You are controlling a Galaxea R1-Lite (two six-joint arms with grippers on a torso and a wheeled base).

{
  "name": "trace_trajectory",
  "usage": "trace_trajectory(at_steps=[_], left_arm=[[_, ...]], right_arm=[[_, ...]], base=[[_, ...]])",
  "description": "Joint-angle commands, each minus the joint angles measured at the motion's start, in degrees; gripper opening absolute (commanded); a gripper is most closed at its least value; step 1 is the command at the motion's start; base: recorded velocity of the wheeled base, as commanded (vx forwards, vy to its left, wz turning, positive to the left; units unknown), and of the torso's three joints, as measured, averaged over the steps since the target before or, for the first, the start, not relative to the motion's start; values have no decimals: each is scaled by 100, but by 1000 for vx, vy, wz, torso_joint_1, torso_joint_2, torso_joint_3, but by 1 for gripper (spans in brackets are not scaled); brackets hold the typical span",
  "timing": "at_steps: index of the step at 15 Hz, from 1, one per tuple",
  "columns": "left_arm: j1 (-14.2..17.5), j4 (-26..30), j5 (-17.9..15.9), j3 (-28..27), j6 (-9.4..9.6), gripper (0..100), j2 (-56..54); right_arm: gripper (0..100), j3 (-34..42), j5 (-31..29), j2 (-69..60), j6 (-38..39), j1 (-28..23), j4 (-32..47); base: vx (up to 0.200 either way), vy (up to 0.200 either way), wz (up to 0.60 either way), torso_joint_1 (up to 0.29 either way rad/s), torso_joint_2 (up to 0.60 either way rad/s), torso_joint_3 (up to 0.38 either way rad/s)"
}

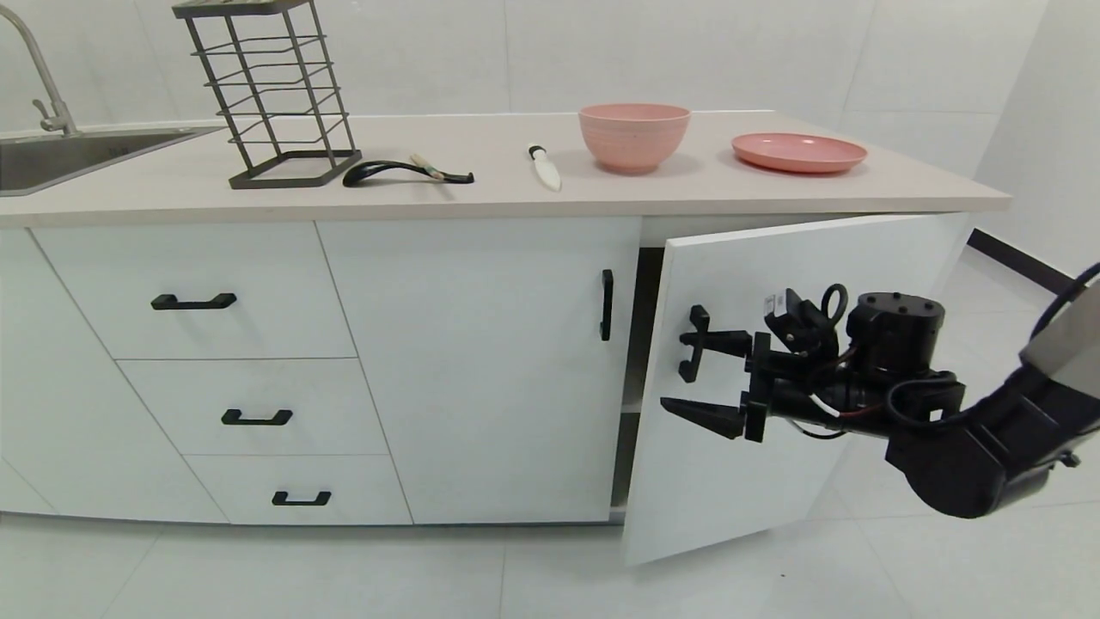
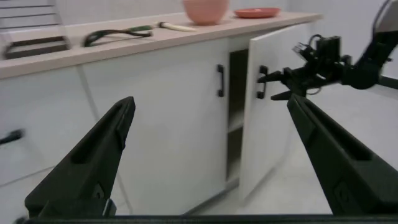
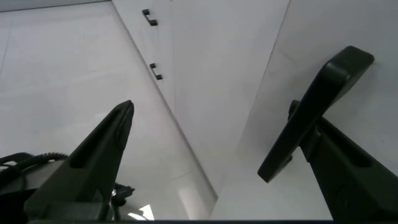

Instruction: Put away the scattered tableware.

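- One pink bowl (image 1: 634,136) and one pink plate (image 1: 799,151) were counted on the countertop (image 1: 481,193), the plate to the robot's right of the bowl and apart from it.
- One white knife (image 1: 544,167) was noted left of the bowl. Further left lay one black ladle (image 1: 404,171), with one pale utensil (image 1: 427,167) resting across it.
- One wire rack (image 1: 271,94) was recorded upright just beside the ladle, with one sink (image 1: 69,155) beyond it.
- Three drawers and two cabinet doors were counted; the right-hand door (image 1: 773,387) was found standing open.
- The right gripper (image 1: 679,374) was seen in front of the open door with its fingers spread wide and nothing held. Its upper finger was level with the door handle (image 1: 694,344); contact could not be judged.
- All the tableware was placed above this gripper on the countertop, well apart from it.
- The left gripper (image 2: 211,102) was seen spread wide and empty, facing the cabinets from further back.
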Motion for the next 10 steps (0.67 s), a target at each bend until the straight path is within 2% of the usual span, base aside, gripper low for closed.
trace_trajectory(at_steps=[1, 3, 4, 5, 7, 8, 9, 10], left_arm=[[-885, -1406, -605, -393, 7, 100, 2641], [-1632, -2311, -631, -709, -2, 100, 4161], [-1816, -2540, -666, -850, 15, 100, 4636], [-2353, -2944, -789, -1131, 24, 100, 5435], [-2941, -3594, -816, -1571, 138, 100, 6771], [-3144, -3981, -904, -1808, 244, 100, 7466], [-3161, -4385, -1132, -2168, 358, 100, 8213], [-3161, -4587, -1176, -2397, 437, 100, 8582]], right_arm=[[100, 608, 139, -711, -10, 17, -85], [100, 1004, 174, -1036, -10, 17, -85], [100, 1109, 227, -1115, -18, 17, -85], [100, 1320, 245, -1256, -18, 17, -85], [100, 1496, 262, -1309, -27, 44, -85], [100, 1531, 262, -1309, -36, 44, -94], [100, 1566, 262, -1309, -45, 44, -94], [100, 1584, 262, -1309, -45, 44, -94]], base=[[0, 0, 0, 0, 0, 0], [0, 0, 0, 0, 0, 0], [0, 0, 0, 0, 0, 0], [0, 0, 0, 0, 0, 0], [0, 0, 0, 0, 0, 0], [0, 0, 0, 0, 0, 0], [0, 0, 0, 0, 0, 0], [0, 0, 0, 0, 0, 0]])
